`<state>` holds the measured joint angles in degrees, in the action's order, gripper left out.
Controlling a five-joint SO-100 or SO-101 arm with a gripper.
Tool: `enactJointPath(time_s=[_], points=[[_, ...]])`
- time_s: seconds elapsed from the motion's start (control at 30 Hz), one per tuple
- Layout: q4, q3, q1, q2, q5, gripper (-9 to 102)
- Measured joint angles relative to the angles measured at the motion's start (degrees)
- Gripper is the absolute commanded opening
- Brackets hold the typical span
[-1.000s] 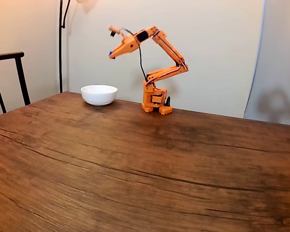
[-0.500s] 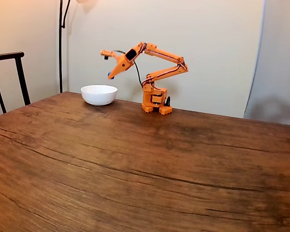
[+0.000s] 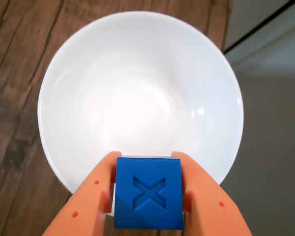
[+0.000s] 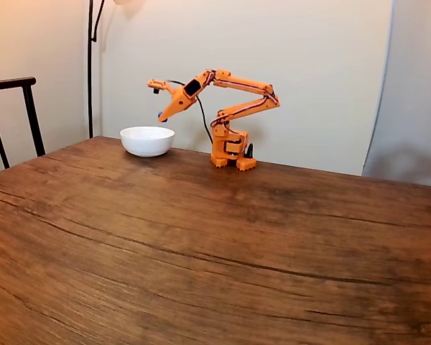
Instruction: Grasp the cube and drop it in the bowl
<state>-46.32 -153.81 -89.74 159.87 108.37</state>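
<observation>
Seen from the wrist, the cube [image 3: 148,198] hides the bowl's [image 3: 137,64] near rim, and the picture's bottom edge cuts off the rear of both orange fingers [image 3: 91,201] pressed against the cube. From the fixed view the cube [image 4: 160,116] above the bowl [image 4: 147,141] is only a blue speck, its faces too small to read. Left of the bowl, the chair [image 4: 14,115] is cut by the frame's edge.
</observation>
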Motion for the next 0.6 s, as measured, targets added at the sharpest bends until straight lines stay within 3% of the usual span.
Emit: enactJointPath(time_s=[0.2, 0.43, 0.6], points=[[4.57, 1.05, 0.00, -10.46, 0.00, 9], [4.31, 12.57, 0.00, -25.40, 5.54, 10], [0.62, 18.54, 0.00, -33.22, 6.77, 27]])
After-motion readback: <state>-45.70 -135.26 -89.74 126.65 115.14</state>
